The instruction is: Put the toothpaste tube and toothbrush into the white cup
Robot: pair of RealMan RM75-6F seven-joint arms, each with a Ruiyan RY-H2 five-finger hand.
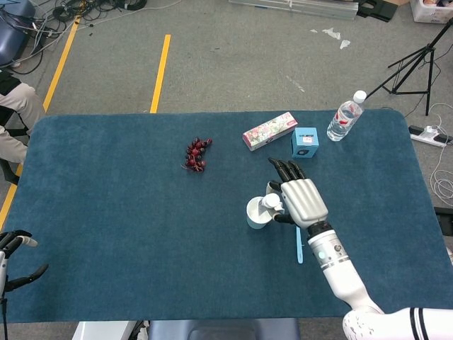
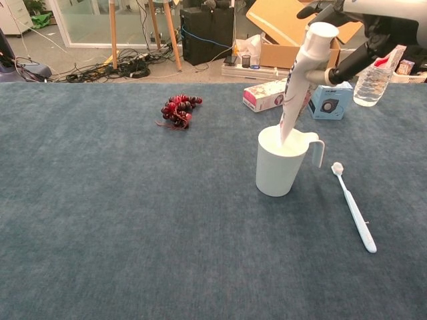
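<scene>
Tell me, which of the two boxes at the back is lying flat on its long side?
The pink flowery box lies flat on its long side. The small blue box beside it stands upright like a cube, nearer the water bottle.

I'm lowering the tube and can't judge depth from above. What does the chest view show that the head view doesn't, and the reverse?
Only the chest view shows the toothpaste tube tilted, its lower end inside the white cup's rim, plus the cup's handle. Only the head view shows the whole right hand from above and the left hand at the table's near left edge. Both show the cup, the toothbrush lying on the cloth beside it, and the grapes.
</scene>
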